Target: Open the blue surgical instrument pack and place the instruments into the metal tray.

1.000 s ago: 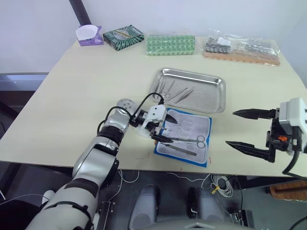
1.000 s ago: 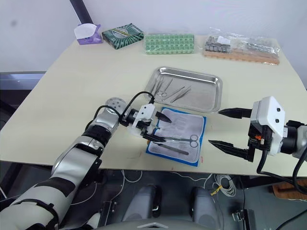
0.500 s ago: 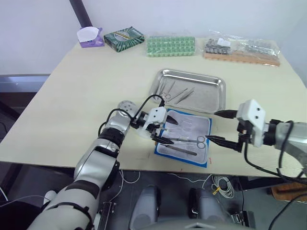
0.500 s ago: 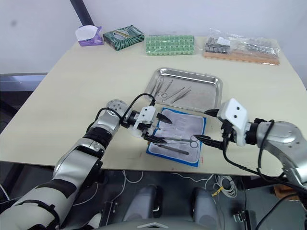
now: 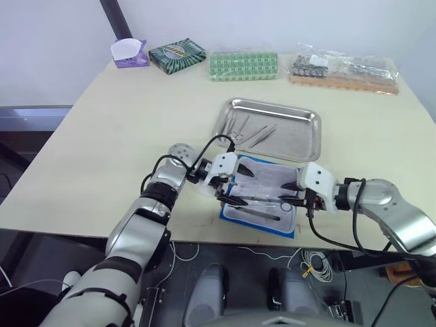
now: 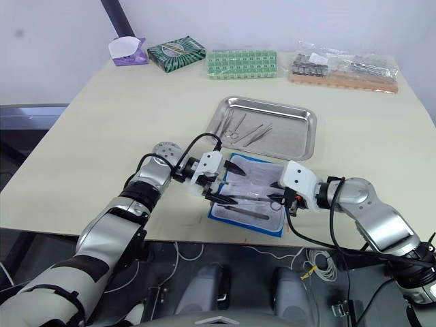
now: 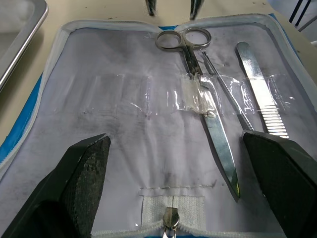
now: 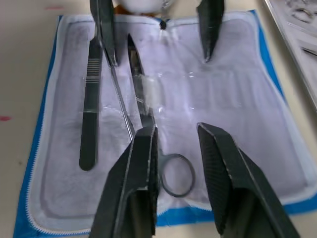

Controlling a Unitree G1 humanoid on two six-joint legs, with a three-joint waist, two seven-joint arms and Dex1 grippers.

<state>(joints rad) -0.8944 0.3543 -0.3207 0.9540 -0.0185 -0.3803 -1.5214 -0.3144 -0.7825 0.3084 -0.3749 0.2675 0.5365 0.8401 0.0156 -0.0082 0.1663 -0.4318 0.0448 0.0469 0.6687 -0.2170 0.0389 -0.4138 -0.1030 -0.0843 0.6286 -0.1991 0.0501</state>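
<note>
Currently, the blue surgical instrument pack (image 5: 260,196) lies unfolded, lining up, on the table (image 5: 122,129) between the two grippers, at the table's near edge. The left gripper (image 5: 229,190) stands over the pack's left end with its fingers spread wide, one over each long side of the lining. The right gripper (image 6: 277,193) faces it from the pack's right end; its fingers (image 8: 224,168) are parted by a narrow gap and grip nothing.

Three instruments remain in the pack. The scissors (image 7: 205,106) lie lengthwise under a clear strap, ring handles (image 8: 174,174) just below the right gripper's near finger, and blades pointing toward the left gripper. A thin probe (image 7: 225,89) lies just beside the scissors. A scalpel handle lies along the pack's near long side, beside the probe.

The metal tray (image 5: 303,139) sits beyond the pack, away from both grippers, its near rim just beside the pack's far edge. Several slender instruments (image 5: 248,133) rest in its left half.

A green grid-patterned pack (image 5: 242,65), a dark green box (image 5: 176,53) and bagged metal parts (image 5: 344,68) line the table's far edge.
</note>
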